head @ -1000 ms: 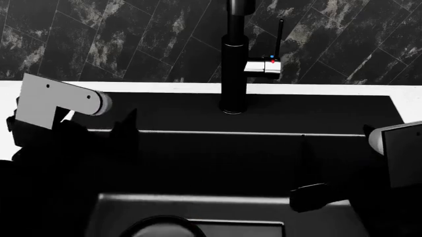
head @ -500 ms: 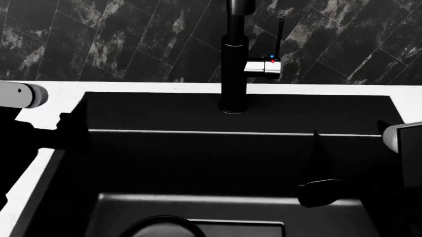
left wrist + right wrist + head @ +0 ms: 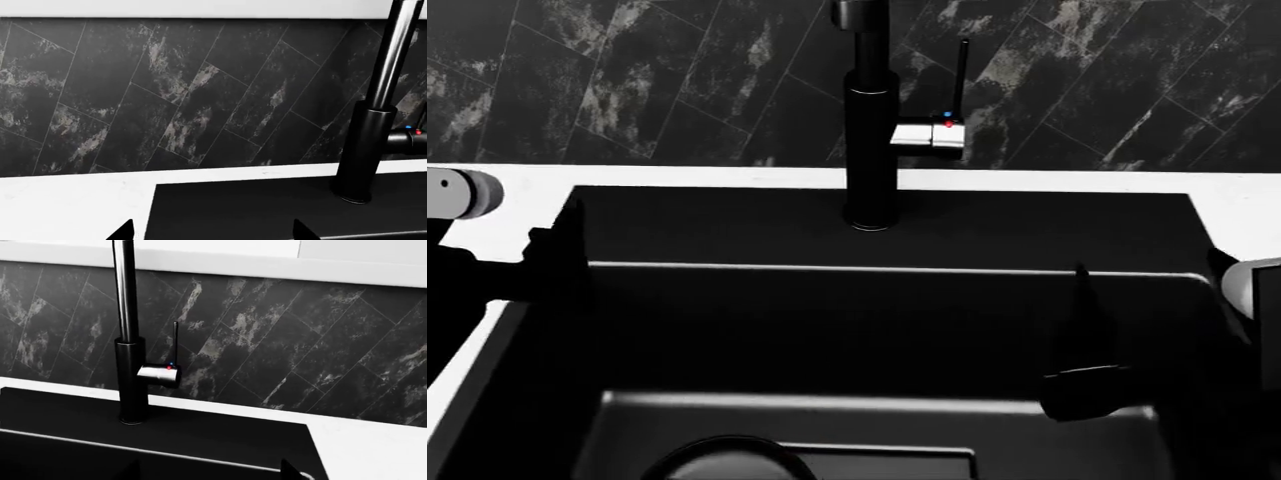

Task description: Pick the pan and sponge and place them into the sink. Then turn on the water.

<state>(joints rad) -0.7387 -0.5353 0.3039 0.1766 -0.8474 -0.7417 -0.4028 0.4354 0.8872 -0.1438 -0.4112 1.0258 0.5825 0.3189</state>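
Note:
The sink (image 3: 868, 310) is a deep black basin filling the middle of the head view. The pan (image 3: 731, 462) lies on its floor; only its round rim shows, cut by the view's lower edge. The sponge is not in view. My left gripper (image 3: 558, 255) is open and empty over the sink's left rim; its fingertips (image 3: 123, 232) stand wide apart. My right gripper (image 3: 1074, 335) is open and empty over the sink's right part; one fingertip (image 3: 291, 471) shows clearly. The black faucet (image 3: 870, 110) stands behind the basin with a thin upright lever (image 3: 961, 75).
The white counter (image 3: 507, 200) borders the sink on the left, back and right. A dark marbled tile wall (image 3: 627, 80) rises behind it. A flat drain plate (image 3: 881, 462) lies beside the pan. The faucet also shows in the left wrist view (image 3: 373, 125) and the right wrist view (image 3: 130, 365).
My left arm has swung left, from over the basin to its left rim. The head view has shifted, so the faucet sits further left. The right gripper has moved little.

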